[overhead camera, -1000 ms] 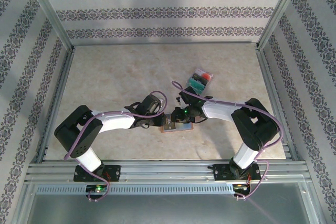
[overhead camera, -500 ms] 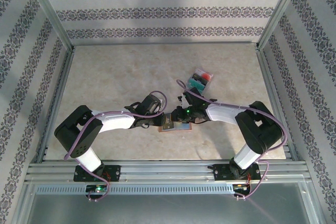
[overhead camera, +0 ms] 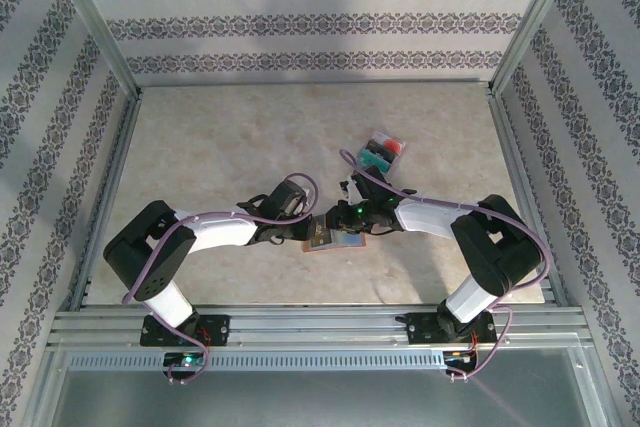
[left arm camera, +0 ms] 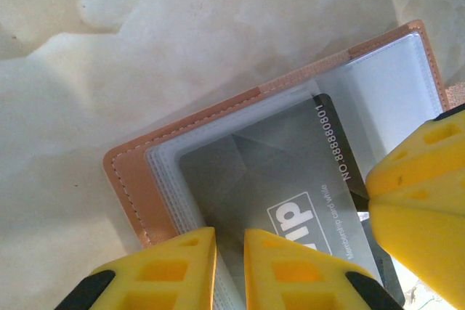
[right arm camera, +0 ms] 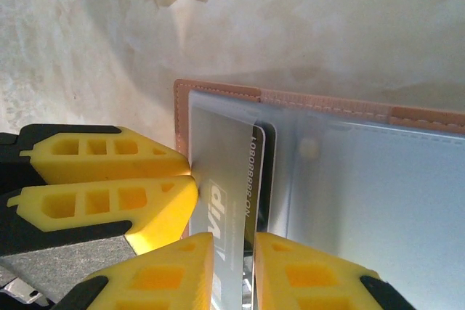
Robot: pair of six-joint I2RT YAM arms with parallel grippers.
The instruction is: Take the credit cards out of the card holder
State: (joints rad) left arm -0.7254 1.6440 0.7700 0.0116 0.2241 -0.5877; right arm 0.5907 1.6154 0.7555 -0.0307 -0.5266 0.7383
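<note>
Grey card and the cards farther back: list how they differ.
The grey card sits in the card holder's clear sleeve; the cards farther back lie in a clear plastic case. The grey card is dark grey; the other cards show teal and red. The right gripper reaches for the grey card; nothing touches the other cards. All are flat rectangles.

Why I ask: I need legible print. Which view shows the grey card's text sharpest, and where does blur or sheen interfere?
Left wrist: the grey card has crisp numbers, hazed slightly by the clear sleeve. Right wrist: print softer, washed pale by sheen. Top external: card holder too small to read.
</note>
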